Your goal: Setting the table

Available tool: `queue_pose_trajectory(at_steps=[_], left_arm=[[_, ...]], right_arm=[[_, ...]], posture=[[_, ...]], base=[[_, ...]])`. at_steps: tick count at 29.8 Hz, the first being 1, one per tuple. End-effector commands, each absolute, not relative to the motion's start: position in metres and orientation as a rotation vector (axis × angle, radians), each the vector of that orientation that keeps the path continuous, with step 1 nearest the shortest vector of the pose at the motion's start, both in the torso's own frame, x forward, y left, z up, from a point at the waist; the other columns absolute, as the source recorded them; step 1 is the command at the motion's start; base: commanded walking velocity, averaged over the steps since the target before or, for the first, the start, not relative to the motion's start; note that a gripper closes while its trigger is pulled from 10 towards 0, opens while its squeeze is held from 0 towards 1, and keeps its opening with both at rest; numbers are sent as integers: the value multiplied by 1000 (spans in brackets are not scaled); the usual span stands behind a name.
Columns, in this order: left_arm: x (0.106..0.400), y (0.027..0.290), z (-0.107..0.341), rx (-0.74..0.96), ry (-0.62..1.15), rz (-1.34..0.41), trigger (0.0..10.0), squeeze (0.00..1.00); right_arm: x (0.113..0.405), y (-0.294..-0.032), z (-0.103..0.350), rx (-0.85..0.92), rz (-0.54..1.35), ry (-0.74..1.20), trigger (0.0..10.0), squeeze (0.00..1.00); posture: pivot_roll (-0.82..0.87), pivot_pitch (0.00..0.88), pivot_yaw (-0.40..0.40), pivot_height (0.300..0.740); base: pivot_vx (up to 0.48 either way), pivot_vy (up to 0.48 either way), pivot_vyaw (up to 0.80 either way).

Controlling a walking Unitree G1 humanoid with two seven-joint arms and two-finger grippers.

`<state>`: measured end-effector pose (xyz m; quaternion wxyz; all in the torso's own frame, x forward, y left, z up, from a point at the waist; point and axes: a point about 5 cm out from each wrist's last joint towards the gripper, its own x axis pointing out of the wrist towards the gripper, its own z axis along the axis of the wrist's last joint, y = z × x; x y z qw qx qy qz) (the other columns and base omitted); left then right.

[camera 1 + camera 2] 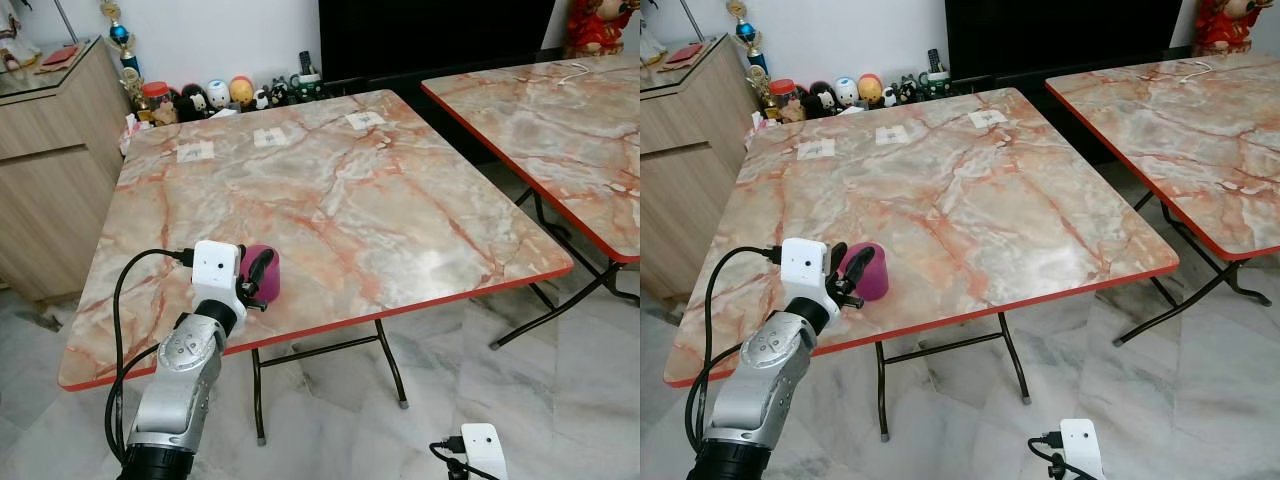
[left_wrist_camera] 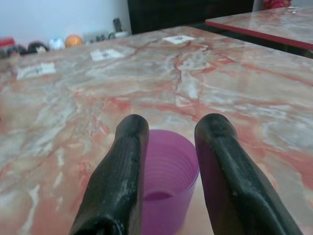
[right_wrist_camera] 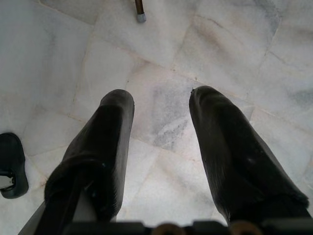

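We find the purple cup (image 1: 264, 272) standing upright on the marble-patterned desk (image 1: 400, 190), near its front left edge. The left end effector (image 2: 168, 142) brackets the cup, one black finger (image 2: 120, 171) on either side; we cannot tell whether the pads press its wall. The right end effector (image 3: 159, 147) hangs over the pale tiled floor (image 3: 220, 44), fingers parted and holding nothing. Three white labels (image 1: 267, 137) lie along the desk's far edge.

Marble floor (image 1: 560, 400), wooden cabinet (image 1: 50, 170), white wall (image 1: 220, 35)
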<state>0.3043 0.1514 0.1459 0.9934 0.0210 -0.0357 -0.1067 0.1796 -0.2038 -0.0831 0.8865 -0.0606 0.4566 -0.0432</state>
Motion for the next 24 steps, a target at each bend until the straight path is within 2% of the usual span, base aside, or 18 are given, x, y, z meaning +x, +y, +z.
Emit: queue_pose_trajectory(at_steps=[1, 10, 24], left_arm=[[302, 155, 142, 50, -75, -199, 10000, 0], [299, 158, 142, 35, -92, -182, 10000, 0], [301, 154, 150, 43, -131, -203, 10000, 0]], right_arm=[[180, -203, -83, -131, -83, 954, 10000, 0], [181, -204, -82, -162, -73, 948, 10000, 0], [181, -203, -83, -178, -66, 951, 10000, 0]], posture=[[-33, 0, 37, 740], [-35, 0, 36, 740], [-41, 0, 41, 740]], base=[[0, 0, 0], [0, 0, 0], [268, 0, 0]])
